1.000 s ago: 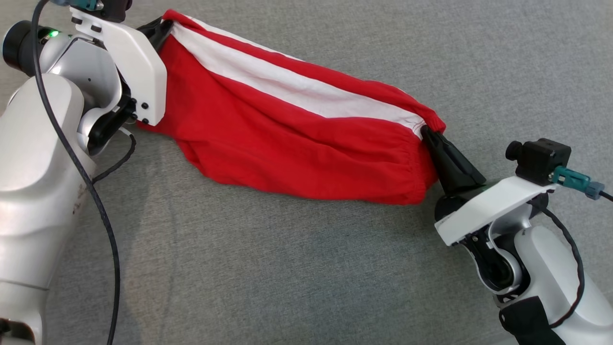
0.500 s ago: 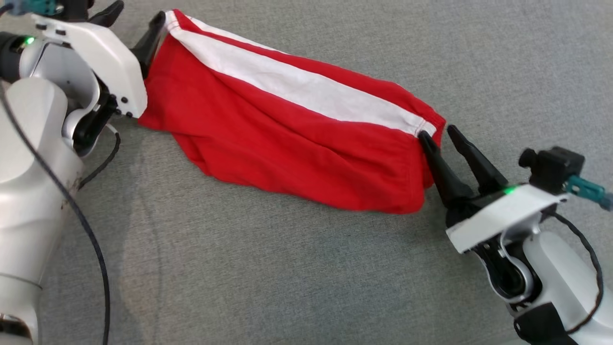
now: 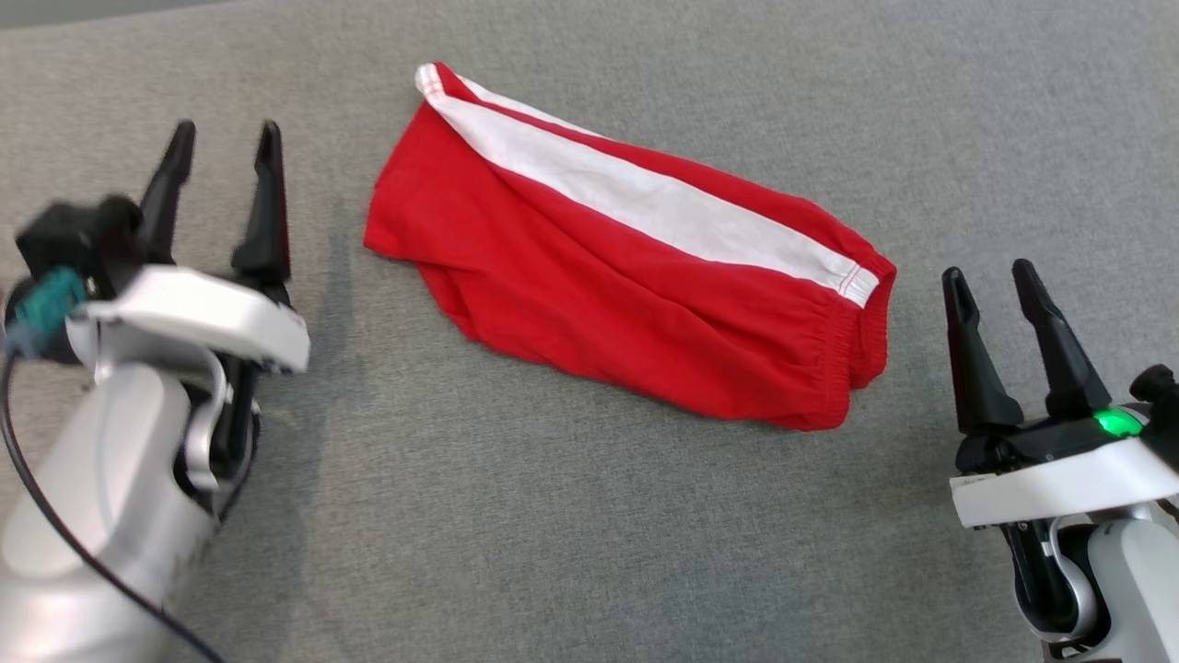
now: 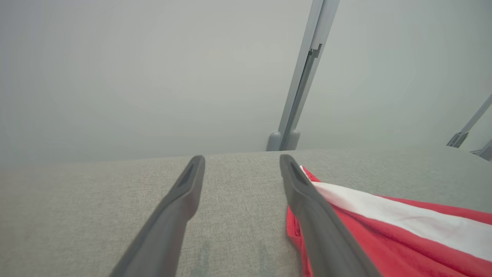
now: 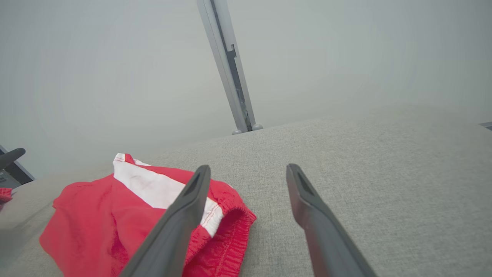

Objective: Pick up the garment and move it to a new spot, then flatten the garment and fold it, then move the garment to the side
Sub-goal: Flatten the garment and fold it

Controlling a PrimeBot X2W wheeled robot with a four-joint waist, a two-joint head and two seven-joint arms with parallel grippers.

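The grey cloth surface (image 3: 571, 534) takes nearly all of my head view. On it, a little above the centre, lies the garment (image 3: 589, 276). It is red with one broad white stripe and makes a long band running from 10 o'clock to 4 o'clock, with the gathered elastic edge at the 4 o'clock end. It rests flat on the surface with some soft wrinkles.

The left gripper (image 3: 227, 133) stands at 9 o'clock from the garment. Its jaws are spread wide with nothing between them, and a strip of bare cloth separates it from the red edge. This arm looks a little blurred.

The right gripper (image 3: 987, 273) stands at 4 o'clock from the garment, near the elastic end but apart from it. Its jaws are also spread wide and hold nothing.

Nothing lies between either gripper and the garment.

In the left wrist view a grey metal post (image 4: 303, 77) rises at 12 o'clock behind the far edge of the surface.

A small green light (image 3: 1116, 422) glows on the right wrist.
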